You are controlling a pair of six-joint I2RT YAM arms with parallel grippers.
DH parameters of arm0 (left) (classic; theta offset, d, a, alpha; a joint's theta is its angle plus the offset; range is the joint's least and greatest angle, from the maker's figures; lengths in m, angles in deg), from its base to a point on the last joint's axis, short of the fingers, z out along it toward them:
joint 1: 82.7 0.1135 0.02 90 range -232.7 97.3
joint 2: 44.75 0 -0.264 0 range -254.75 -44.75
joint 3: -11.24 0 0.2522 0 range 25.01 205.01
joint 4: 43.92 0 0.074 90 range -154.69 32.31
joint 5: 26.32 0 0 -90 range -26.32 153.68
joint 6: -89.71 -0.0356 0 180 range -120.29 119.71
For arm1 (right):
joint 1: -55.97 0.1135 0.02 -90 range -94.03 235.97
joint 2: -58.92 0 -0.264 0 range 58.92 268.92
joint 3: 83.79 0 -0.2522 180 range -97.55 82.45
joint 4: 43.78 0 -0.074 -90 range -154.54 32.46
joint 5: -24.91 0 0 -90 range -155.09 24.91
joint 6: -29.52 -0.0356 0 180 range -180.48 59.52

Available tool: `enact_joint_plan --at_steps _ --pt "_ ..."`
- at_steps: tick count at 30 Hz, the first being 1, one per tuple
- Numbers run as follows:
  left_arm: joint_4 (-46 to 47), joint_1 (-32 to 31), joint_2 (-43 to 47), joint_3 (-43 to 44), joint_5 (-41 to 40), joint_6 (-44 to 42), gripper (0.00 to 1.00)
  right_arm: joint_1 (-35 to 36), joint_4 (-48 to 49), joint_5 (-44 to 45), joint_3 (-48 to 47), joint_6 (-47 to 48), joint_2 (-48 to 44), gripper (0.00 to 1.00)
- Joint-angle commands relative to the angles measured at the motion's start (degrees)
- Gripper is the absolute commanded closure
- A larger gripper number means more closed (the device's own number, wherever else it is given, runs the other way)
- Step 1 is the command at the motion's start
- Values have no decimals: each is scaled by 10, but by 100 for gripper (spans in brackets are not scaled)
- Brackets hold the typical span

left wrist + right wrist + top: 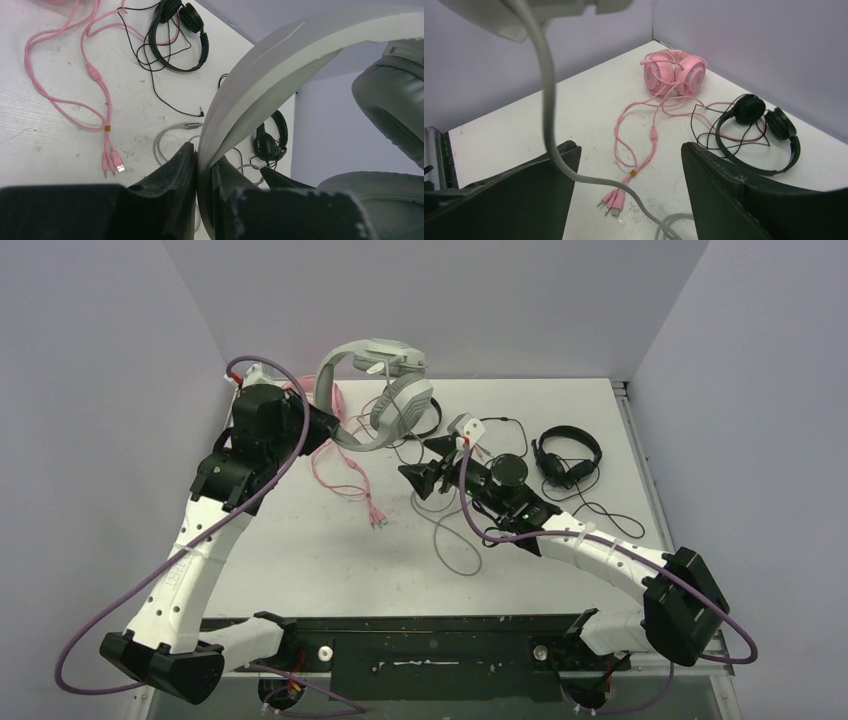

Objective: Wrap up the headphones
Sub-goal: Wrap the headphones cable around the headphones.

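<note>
The worktop (300, 560) carries three of the four headsets; the fourth is in the air. The white-grey headset (385, 390) hangs above the far centre of the worktop, gripped by the left pincer (204, 165), whose jaws are closed flat on the headband (280, 65). The pink headset (674, 72) lies in the far left corner, and its pink cable (95, 80) trails loose toward the near side. One black headset (568, 455) lies far right. The other black headset (180, 35) lies beneath the lifted one. The grey cable (546, 95) drops from the lifted headset, passes between the spread fingers of the right pincer (629, 165) and ends in loose loops on the worktop.

Hazards, as I judge them:
- The headband is smooth and curved and held on a narrow patch. A pull on the cable could twist it out of the grip.
- The right pincer is open and grips nothing. If it closes off line, it misses the cable or only brushes it.
- The grey loops lie close to the thin black cords. Winding could drag those along.

Arm pose: the left arm reaches far and is raised, with its wrist turned toward the centre. The right arm extends raised across the centre, with its pincer just beneath the headset.
</note>
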Motion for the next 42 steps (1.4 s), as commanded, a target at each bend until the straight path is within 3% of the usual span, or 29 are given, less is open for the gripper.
enact_joint_plan --at_steps 1,5,9,14,21,29,36,42 --pt "86 -3 24 10 3 23 100 12 18 -60 -53 -10 -6 37" --pt "116 -3 25 -24 -38 1 100 20 -27 -81 -68 -37 -36 80" --pt "181 -4 26 -80 -105 -41 100 23 -44 -89 -53 -66 -88 97" --pt "272 -12 32 -156 -182 -131 100 23 -138 -72 -96 -77 -127 100" --pt "267 -44 19 -167 -271 -195 100 22 -267 -46 -206 -79 -101 100" --pt "242 -81 9 -167 -311 -164 100 27 -321 -105 -282 -102 -20 100" --pt "180 -75 -32 -115 -303 -76 100 88 -270 -126 -214 -113 -6 100" --pt "115 -32 -76 -30 -184 -6 100 117 -233 -76 -107 -138 -30 100"
